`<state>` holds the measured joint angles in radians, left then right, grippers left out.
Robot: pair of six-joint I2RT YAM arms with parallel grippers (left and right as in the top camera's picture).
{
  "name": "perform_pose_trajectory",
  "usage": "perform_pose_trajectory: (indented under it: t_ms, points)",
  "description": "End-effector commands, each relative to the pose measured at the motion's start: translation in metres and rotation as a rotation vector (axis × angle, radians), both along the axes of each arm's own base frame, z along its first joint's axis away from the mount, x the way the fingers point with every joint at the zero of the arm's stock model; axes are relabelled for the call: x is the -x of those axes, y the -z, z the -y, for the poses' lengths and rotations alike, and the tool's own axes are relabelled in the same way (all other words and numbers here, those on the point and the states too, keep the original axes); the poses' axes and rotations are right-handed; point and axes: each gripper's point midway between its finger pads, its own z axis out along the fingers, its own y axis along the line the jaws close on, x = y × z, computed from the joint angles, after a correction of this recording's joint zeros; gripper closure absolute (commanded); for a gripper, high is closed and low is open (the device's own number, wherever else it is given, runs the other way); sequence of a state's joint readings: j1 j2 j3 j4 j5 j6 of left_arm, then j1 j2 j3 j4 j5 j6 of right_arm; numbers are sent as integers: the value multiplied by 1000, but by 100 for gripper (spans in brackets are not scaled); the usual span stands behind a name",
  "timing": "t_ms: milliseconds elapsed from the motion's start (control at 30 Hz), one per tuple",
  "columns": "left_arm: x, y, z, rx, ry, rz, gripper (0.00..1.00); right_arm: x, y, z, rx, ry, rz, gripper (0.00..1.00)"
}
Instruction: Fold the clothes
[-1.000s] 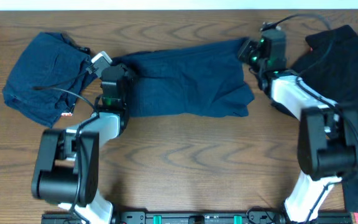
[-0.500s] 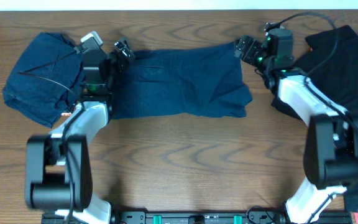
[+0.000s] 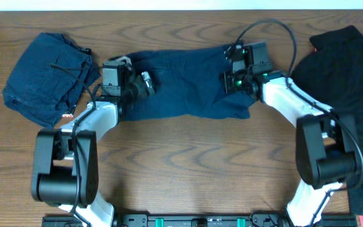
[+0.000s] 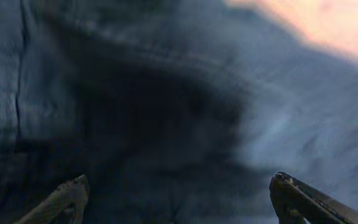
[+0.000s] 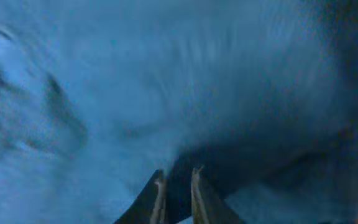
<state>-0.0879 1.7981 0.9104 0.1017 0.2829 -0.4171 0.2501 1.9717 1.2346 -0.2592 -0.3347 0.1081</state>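
Navy cloth filled both wrist views. The left gripper [image 4: 179, 180] hung over it with its two fingers wide apart and nothing between them. In the overhead view it sat at the left end of the spread navy garment [image 3: 181, 88], in the upper middle of the frame. I judge it was placed there to take that end or to press it down.

The right gripper [image 5: 177, 179] had its fingers almost together, with only a thin dark slit between them. Whether a fold of cloth was caught in the slit, I could not tell. It was over the right end of the same garment, so it was probably there to carry this end inward for a fold. The garment lay lengthwise on the wooden table [image 3: 188, 157], wrinkled and not yet folded neatly.

Counting gave two arms and two grippers. There were two navy garments: the spread one, and a bunched navy garment [image 3: 46, 79] at the upper left, touched by no gripper. At the right edge lay black cloth [image 3: 351, 69]; whether it was one piece or more, I could not tell.
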Motion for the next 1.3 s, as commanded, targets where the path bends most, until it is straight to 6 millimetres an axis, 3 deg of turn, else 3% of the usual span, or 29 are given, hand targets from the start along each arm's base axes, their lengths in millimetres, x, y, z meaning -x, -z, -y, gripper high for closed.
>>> perform_pose_trajectory:
  t_ms: [0,100,233,367,500,600,767,933,1067,1167,1267]
  points:
    - [18,26,-1,-16,23,-99,6,14,31,4,51,-63,-67,83]
    - [38,39,-2,-23,23,-197,6,31,52,21,134,-41,-160,79]
    - [79,55,-2,-16,35,-382,2,65,68,50,263,-5,-317,76]
    - [125,64,-3,-16,47,-576,2,106,73,77,362,58,-506,89]
    - [162,57,-6,-39,88,-704,2,133,72,102,465,136,-623,91]
    - [175,40,-8,-52,123,-718,2,144,70,117,540,203,-669,94]
    - [158,-5,-10,-62,121,-540,2,135,59,115,519,226,-624,94]
    - [152,-38,-30,-102,14,-428,2,112,8,102,418,239,-458,89]
    - [163,-37,-46,-102,-106,-483,2,99,-39,81,284,178,-305,68]
    - [172,-25,-46,-91,-123,-535,2,98,-61,74,241,160,-248,67]
    - [186,-7,-38,-52,-104,-611,2,101,-65,69,241,142,-238,66]
